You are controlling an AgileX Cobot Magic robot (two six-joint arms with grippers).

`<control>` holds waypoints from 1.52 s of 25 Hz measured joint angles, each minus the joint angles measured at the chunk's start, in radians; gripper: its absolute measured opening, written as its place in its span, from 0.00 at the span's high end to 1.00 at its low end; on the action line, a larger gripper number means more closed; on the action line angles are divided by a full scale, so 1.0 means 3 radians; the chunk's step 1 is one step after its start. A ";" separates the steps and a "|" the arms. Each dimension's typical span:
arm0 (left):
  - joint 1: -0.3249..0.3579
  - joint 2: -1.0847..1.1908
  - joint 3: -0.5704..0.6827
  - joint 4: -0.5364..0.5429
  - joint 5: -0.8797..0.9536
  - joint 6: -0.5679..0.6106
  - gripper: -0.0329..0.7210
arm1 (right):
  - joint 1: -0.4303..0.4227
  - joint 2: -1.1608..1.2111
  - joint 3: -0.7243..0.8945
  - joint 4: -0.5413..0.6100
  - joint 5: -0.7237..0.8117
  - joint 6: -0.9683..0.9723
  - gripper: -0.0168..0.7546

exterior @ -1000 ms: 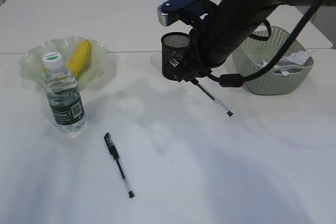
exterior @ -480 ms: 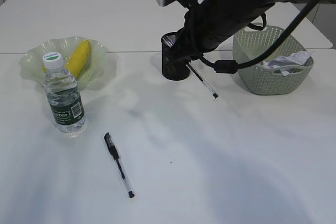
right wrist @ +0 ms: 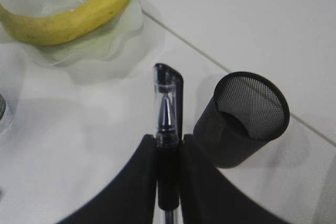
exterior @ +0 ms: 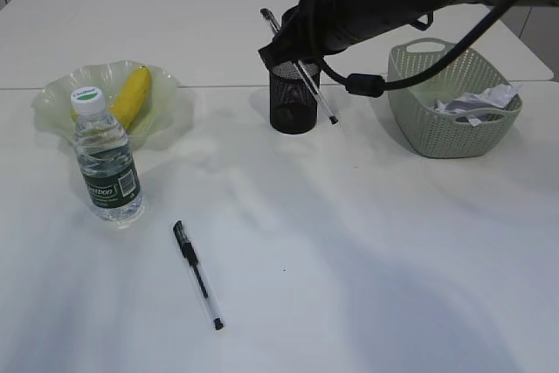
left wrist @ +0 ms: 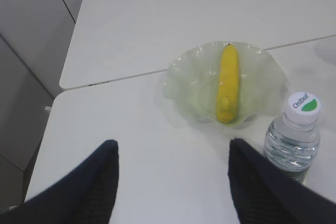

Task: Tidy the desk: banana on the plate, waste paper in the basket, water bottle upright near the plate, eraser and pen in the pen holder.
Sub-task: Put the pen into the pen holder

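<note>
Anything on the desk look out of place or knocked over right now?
One pen lies loose on the table, well short of the pen holder. The right tool holds another pen at a slant beside the holder. The bottle stands upright, and nothing looks spilled.

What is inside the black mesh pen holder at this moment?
The visible upper part of the pen holder looks empty; its bottom is hidden by the rim. The right gripper holds a pen beside it, not inside.

Legible text: water bottle point(left wrist: 294, 135) cap carries a word in the left wrist view, apparently "Cestbon", beside a green mark. Bottle label point(exterior: 112, 185) in the exterior view shows white lettering, partly readable, ending "…bon". Nothing else readable.
</note>
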 joint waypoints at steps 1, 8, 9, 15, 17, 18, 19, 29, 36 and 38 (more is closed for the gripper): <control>0.0000 0.0000 0.0000 0.0000 0.0000 0.0000 0.33 | 0.0000 0.0000 0.0000 0.0000 -0.0056 0.0000 0.86; 0.0000 0.0000 0.0000 0.0000 0.0000 0.0000 0.34 | 0.0000 0.0000 0.0000 0.0007 -0.0548 0.0006 0.86; 0.0000 0.0000 0.0000 0.0000 0.0000 0.0000 0.34 | 0.0000 0.0000 0.0000 0.0007 -0.0616 0.0006 0.86; 0.0000 0.0000 0.0000 0.0000 0.0012 0.0000 0.34 | 0.0000 0.0025 0.0000 0.0022 -0.1012 0.0012 0.86; 0.0000 0.0000 0.0000 0.0000 0.0019 0.0000 0.34 | -0.0007 0.0059 0.0000 0.0052 -0.1144 0.0012 0.86; 0.0000 0.0000 0.0000 0.0000 0.0019 0.0000 0.34 | -0.0013 0.0077 0.0000 0.0061 -0.1192 0.0012 0.86; 0.0000 0.0000 0.0000 0.0000 0.0019 0.0000 0.34 | -0.0019 0.0101 0.0000 0.0074 -0.1241 0.0012 0.86; 0.0000 0.0000 0.0000 0.0000 0.0099 0.0000 0.34 | -0.0091 0.0366 0.0000 0.0243 -0.1837 0.0012 0.86; 0.0000 0.0000 0.0000 0.0000 0.0107 0.0000 0.34 | -0.0134 0.0518 0.0000 0.0362 -0.2202 0.0012 0.86; 0.0000 0.0000 0.0000 0.0000 0.0107 0.0000 0.34 | -0.0134 0.0582 0.0000 0.0362 -0.2300 0.0012 0.86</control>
